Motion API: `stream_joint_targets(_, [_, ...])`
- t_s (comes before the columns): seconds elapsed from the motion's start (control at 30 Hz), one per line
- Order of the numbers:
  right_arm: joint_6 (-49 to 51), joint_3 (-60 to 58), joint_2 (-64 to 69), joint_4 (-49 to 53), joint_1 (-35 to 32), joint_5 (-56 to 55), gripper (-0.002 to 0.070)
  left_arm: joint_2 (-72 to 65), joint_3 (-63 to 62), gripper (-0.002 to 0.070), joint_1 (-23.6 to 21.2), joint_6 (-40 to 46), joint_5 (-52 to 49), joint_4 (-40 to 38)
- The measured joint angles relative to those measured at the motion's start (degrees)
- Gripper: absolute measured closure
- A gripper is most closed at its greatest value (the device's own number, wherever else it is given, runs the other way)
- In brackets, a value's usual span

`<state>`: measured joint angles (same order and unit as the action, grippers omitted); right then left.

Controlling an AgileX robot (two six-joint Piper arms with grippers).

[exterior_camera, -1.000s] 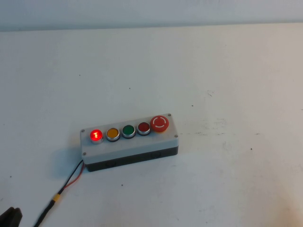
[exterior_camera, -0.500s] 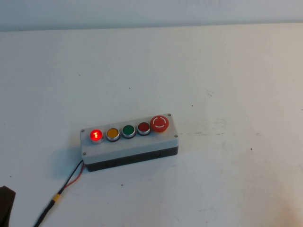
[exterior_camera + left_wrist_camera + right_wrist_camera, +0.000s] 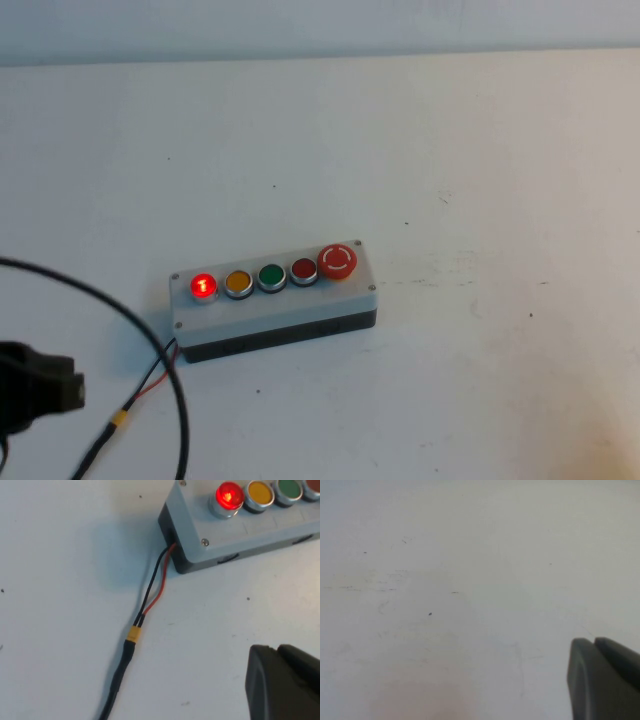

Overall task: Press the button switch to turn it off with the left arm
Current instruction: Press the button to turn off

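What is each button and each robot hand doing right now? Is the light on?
button switch: lit bright red, on, not pressed yet.
yellow button: unlit, untouched.
green button: unlit, untouched.
dark red button: unlit, untouched.
mushroom button: up, untouched.
grey box: flat on the table, wires plugged into its left end.
left gripper: fingers together, short of the box, touching nothing.
right gripper: fingers together, over bare table, holding nothing.

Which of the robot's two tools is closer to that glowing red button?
The left. The left tool is near the glowing red button, off the box's wired end on the robot's side. The right tool sees only bare table, no box.
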<state>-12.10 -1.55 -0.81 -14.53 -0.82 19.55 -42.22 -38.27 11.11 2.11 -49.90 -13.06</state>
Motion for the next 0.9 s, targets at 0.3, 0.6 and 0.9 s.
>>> stream_joint_targets(0.3, [0.0, 0.0, 0.0, 0.0, 0.0, 0.0, 0.0692, -26.1, -16.0, 0.0677, 7.1, 5.8, -3.8, 1.3])
stream_joint_targets(0.6, [0.0, 0.0, 0.0, 0.0, 0.0, 0.0, 0.0692, -42.2, -29.3, 0.0677, 11.1, 5.4, -6.0, 4.9])
stream_joint_targets(0.9, [0.0, 0.0, 0.0, 0.0, 0.0, 0.0, 0.0692, -51.4, -35.8, 0.0677, 11.1, 5.4, -7.6, 7.6])
